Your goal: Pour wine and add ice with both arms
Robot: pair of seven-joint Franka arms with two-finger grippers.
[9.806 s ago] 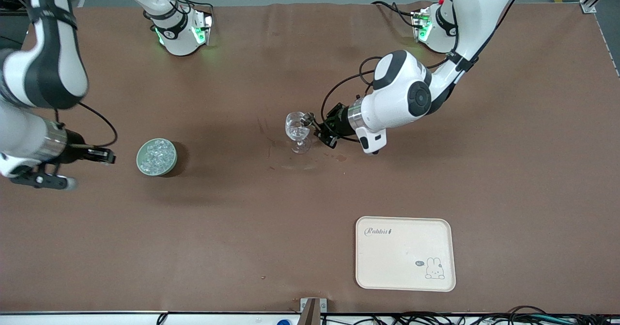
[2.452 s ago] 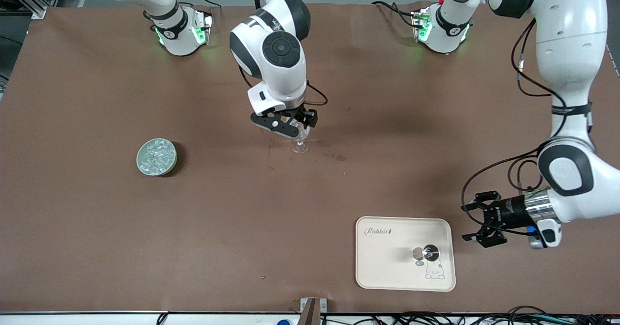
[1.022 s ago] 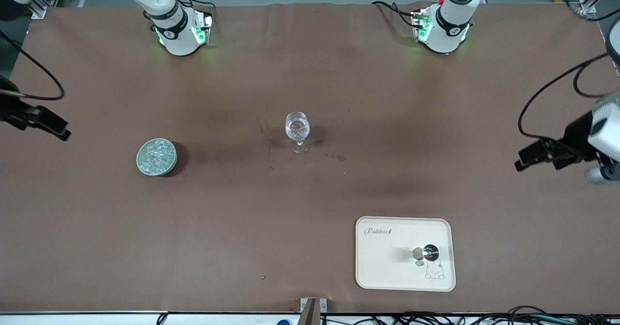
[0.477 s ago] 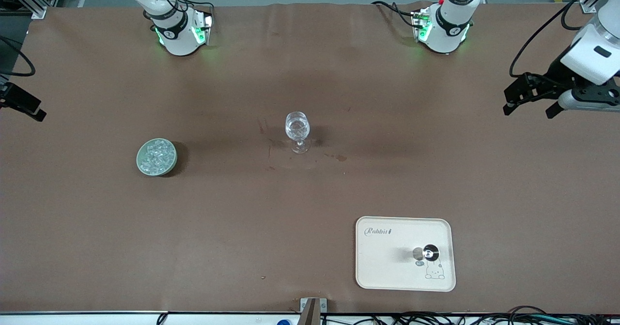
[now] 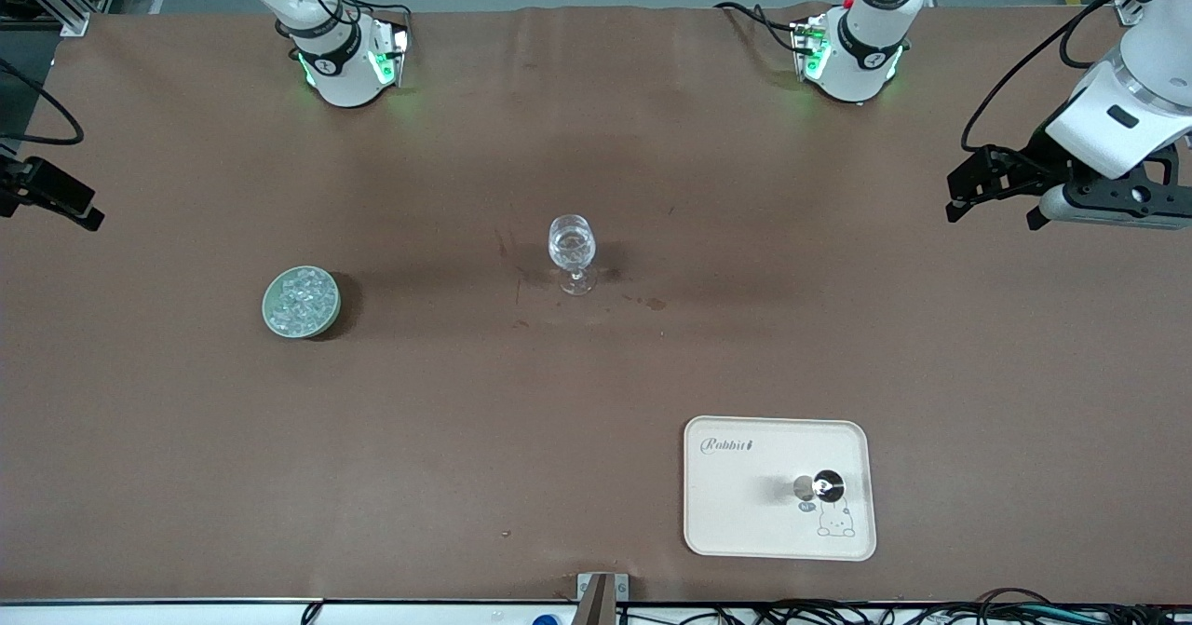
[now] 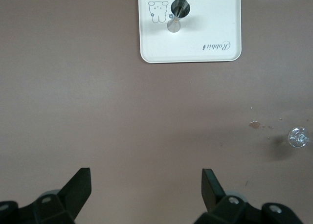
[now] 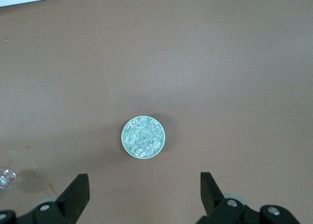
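Note:
A clear stemmed glass [image 5: 571,251] stands upright mid-table, with something clear and glinting in its bowl. Ice [image 5: 302,297] fills a pale green round bowl [image 5: 272,319] toward the right arm's end; the right wrist view shows the ice [image 7: 143,136] from above. My right gripper [image 5: 79,210] hangs open and empty, high over the right arm's end of the table. My left gripper [image 5: 995,208] hangs open and empty, high over the left arm's end. Both grippers are well apart from the glass. The glass also shows in the left wrist view [image 6: 298,137].
A cream tray [image 5: 745,523] with a rabbit drawing lies near the front camera's edge. A small metal cup [image 5: 821,486] stands upright on it and also shows in the left wrist view [image 6: 178,9]. Small dark stains [image 5: 655,304] mark the brown cloth beside the glass.
The right gripper has left the glass and the left gripper has left the tray. Both arms have swung up and out to their table ends. Glass and bowl have not moved, but the metal cup is new on the tray.

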